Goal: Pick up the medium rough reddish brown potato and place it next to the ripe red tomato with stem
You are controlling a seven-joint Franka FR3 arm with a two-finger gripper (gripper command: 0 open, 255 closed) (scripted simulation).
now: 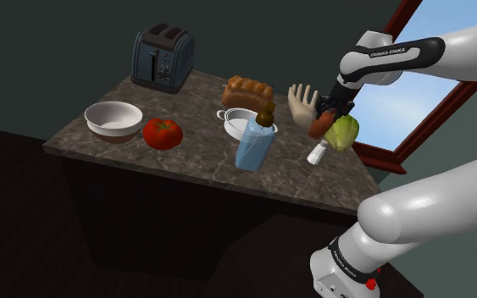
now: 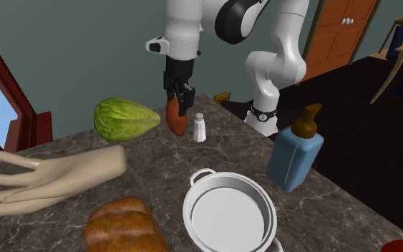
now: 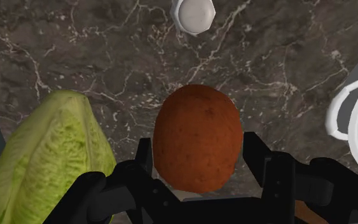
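While in hand (image 3: 198,151), one potato (image 3: 196,130).

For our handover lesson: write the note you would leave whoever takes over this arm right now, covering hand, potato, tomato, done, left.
The hand is shut on the reddish-brown potato, near the window, beside the lettuce and the white shaker.
The tomato sits across the counter, beside the white bowl.
Done: the grasp.
Left: carry past the pot and bottle, set the potato next to the tomato, release.
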